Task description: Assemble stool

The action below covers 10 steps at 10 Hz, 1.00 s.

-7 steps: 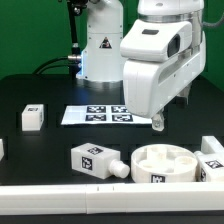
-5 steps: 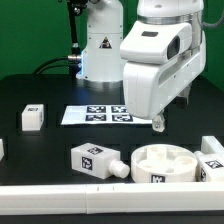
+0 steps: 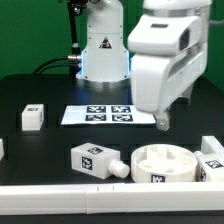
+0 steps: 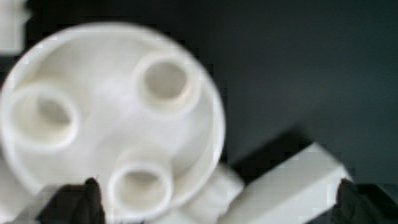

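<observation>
My gripper [image 3: 160, 122] hangs with its fingers spread, holding nothing; the seat [image 4: 116, 105] lies right beneath me, sockets up.

White disc seat [image 3: 165, 165] lies sockets-up at the tabletop's front edge. One tagged leg [image 3: 97, 160] lies sideways just beside it; another leg [image 3: 32, 117] sits near the exterior view's left edge.

A round white plastic disc seat [image 4: 103, 60] lies on the black bench top [image 4: 311, 60], its three recessed round sockets [image 4: 169, 82] facing the camera. Just beside its rim sits a blurred, blocky white plastic piece [image 4: 302, 178]. The gripper's [image 4: 222, 200] two dark fingertips [image 4: 75, 200] stand wide apart.
</observation>
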Tool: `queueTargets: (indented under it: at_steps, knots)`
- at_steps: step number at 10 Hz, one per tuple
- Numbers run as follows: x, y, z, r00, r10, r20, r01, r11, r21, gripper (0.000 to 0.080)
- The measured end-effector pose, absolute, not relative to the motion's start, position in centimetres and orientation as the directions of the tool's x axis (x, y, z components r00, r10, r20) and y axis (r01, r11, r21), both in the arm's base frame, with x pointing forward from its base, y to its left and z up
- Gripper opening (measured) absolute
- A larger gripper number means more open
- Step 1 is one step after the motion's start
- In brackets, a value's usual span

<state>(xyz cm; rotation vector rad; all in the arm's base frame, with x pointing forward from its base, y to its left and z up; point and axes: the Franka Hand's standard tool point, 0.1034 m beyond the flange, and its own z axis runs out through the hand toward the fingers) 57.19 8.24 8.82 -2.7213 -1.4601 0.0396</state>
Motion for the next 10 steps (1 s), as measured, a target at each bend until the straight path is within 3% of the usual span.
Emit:
queueTargets:
  at_steps: [5,6,9,10]
  knots:
    - [57.7,8.5,8.6,0.562,0.827,0.002,0.826,-0.561,-0.057,0.0650]
    - [58.9,8.9,8.4,0.605,0.796,0.004,0.795,-0.604,-0.057,0.0650]
    - [61.3,8.6,9.6,0.719,0.694,-0.027,0.687,-0.717,-0.120,0.0650]
    - [61.4,8.6,9.4,0.718,0.696,-0.021,0.690,-0.715,-0.113,0.0650]
